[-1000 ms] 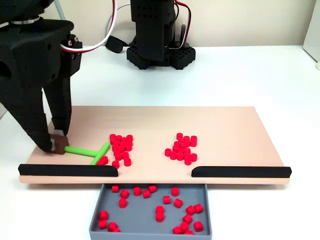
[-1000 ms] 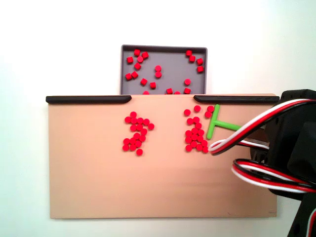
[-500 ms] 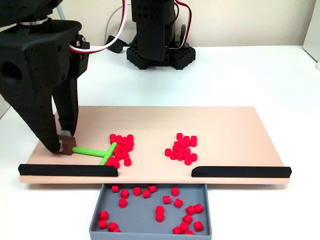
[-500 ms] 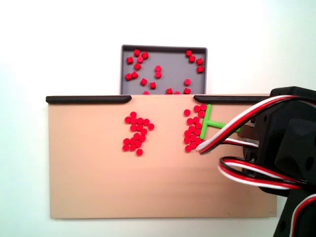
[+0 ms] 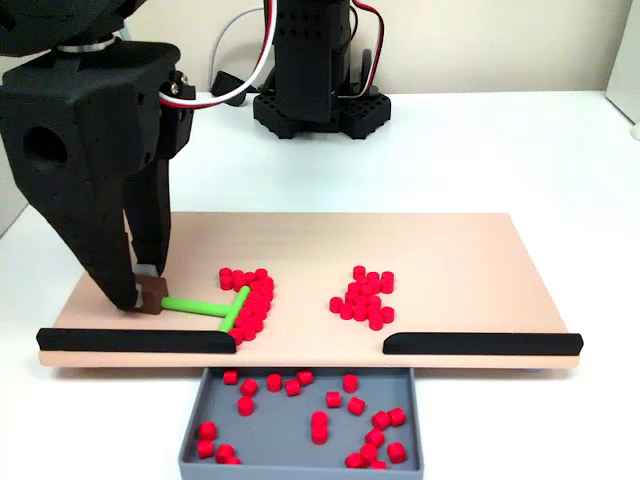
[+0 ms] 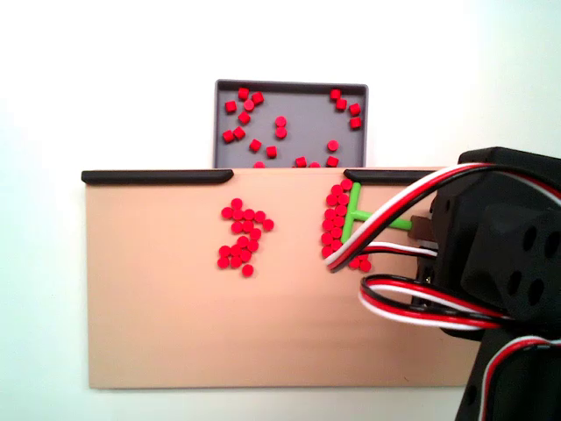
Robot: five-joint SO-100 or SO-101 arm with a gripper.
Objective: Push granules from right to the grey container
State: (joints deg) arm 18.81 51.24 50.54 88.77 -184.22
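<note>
Down at the bottom middle, the grey container (image 5: 300, 440) is already dotted with granules (image 5: 320, 425). Two piles are left on the board (image 5: 450, 250). The green pusher (image 5: 215, 305) is gripped tight by the hand (image 5: 148, 295). Since a second ago, its pile has been shoved closer to the gap.

granules (image 5: 363, 297): smooth red plastic | grey container (image 5: 300, 430): matte plastic | board (image 5: 450, 255): smooth matte peach | fingers (image 5: 125, 262): matte black plastic

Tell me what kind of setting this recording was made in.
Probably a tabletop robot test bench: a plain white table, a peach board with red granules, and a grey container at its gap.
</note>
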